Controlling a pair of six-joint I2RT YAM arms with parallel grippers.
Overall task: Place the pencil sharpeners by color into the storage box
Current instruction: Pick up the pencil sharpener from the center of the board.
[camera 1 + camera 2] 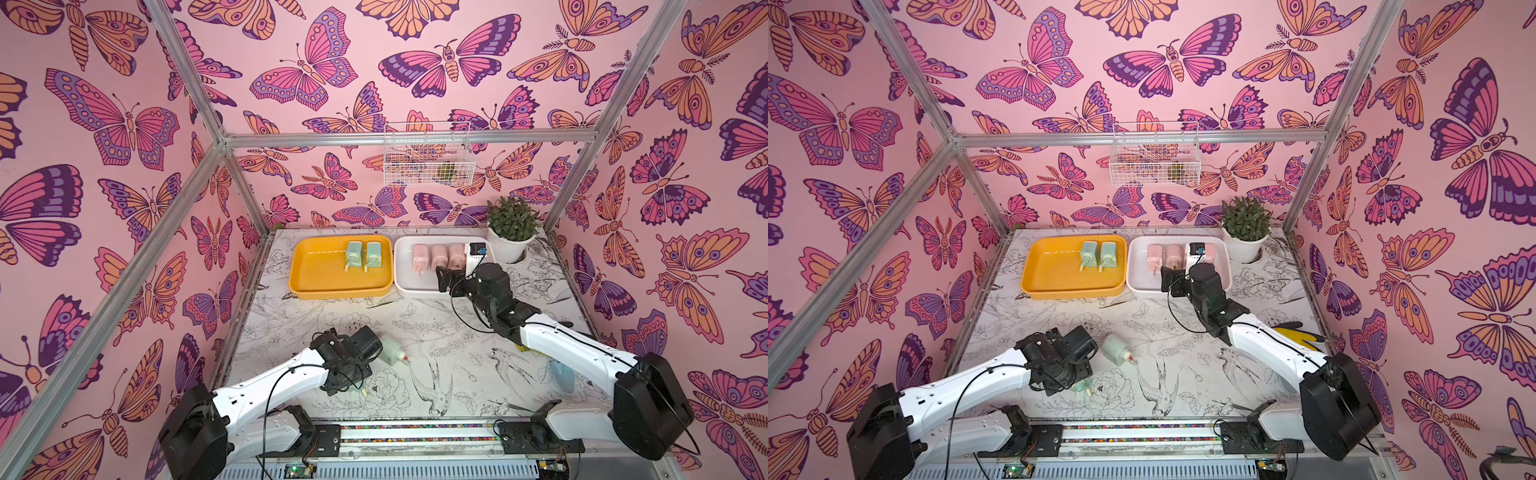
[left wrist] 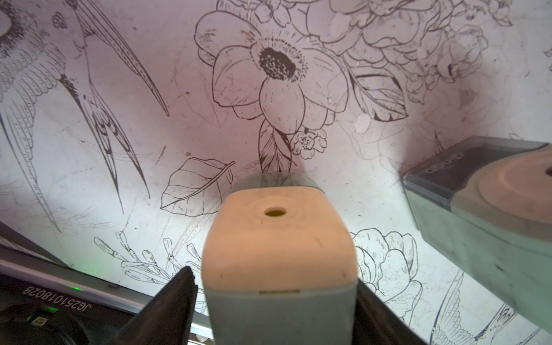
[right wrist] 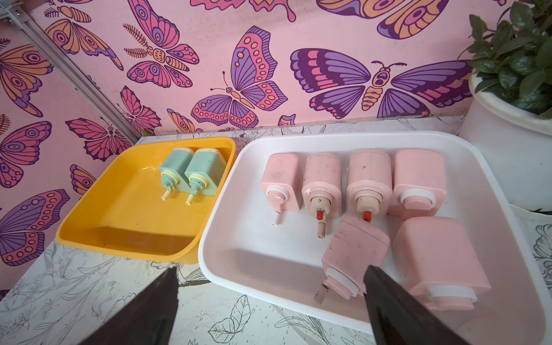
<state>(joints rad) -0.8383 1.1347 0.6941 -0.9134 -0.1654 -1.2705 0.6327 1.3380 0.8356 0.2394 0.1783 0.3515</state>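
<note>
While left fingers (image 2: 167,310) straddle a mint sharpener (image 2: 280,254) unclamped, right fingers (image 3: 397,304) gape above the white tray rim (image 3: 227,277).

2 sharpeners (image 3: 191,173) in left tray (image 3: 98,239), 6 sharpeners (image 3: 373,209) in right tray (image 3: 227,268)

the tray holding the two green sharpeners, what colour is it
Yellow-orange tray, shown best in the right wrist view.

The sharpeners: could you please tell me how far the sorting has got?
Done: six pink sharpeners lie in the white tray, and two green ones in the yellow tray. In hand: the left end effector straddles a green sharpener; a gap shows at one finger. Left: another green one on the table.
</note>
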